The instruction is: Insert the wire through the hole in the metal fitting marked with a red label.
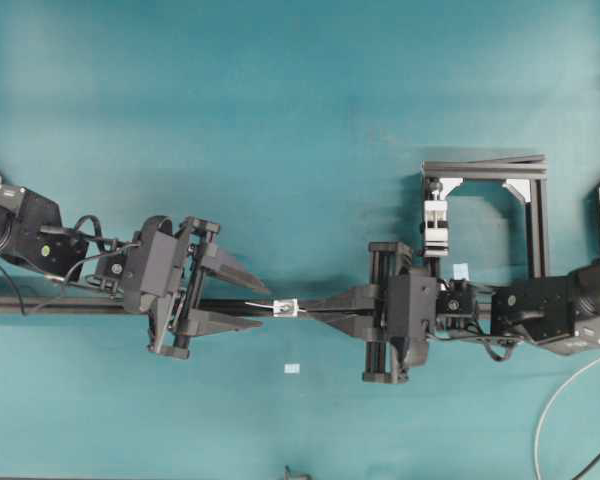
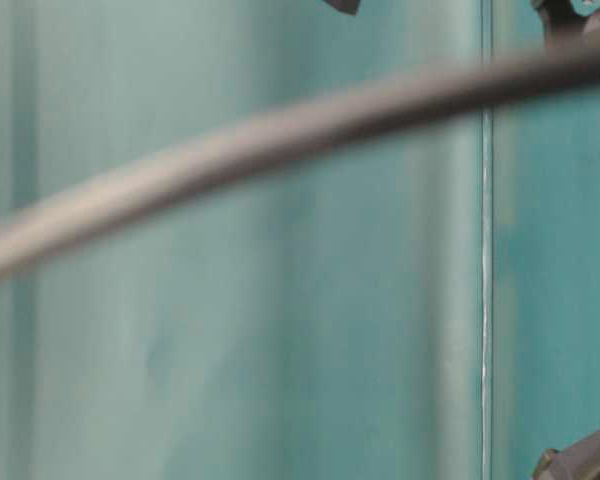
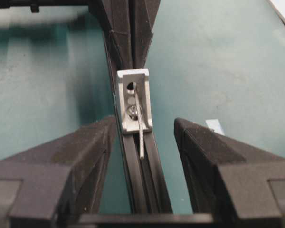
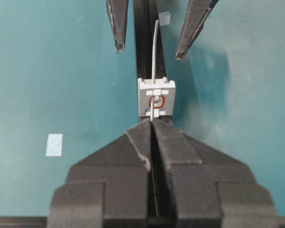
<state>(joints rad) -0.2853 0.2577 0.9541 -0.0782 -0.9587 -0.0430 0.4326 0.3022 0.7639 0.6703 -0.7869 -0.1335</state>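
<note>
From overhead, the left gripper (image 1: pixel 242 297) stands with its fingers apart on either side of the thin wire (image 1: pixel 265 305), holding nothing. The right gripper (image 1: pixel 325 308) is pinched together on the wire's other end, just beside the small metal fitting (image 1: pixel 286 308), which sits on a dark rail (image 1: pixel 40 304) between the two arms. A silver clamp (image 1: pixel 436 226) and a scrap of tape (image 1: pixel 292 369) lie well apart from the work.

The table-level view gives only a blurred dark cable (image 2: pixel 280 130) across a teal table (image 2: pixel 230 350) — nothing useful.

The left wrist view shows the wire (image 3: pixel 140 137) poking out of the fitting (image 3: pixel 134 100) toward the camera, free between the open fingers (image 3: pixel 83 156).

In the right wrist view the wire (image 4: pixel 155 47) passes through the red-ringed hole (image 4: pixel 156 101) of the fitting (image 4: pixel 156 97) and out the far side.

The threading looks done. The risk now is dragging: if the right gripper pulls away while clamped, the wire could slide back out.
</note>
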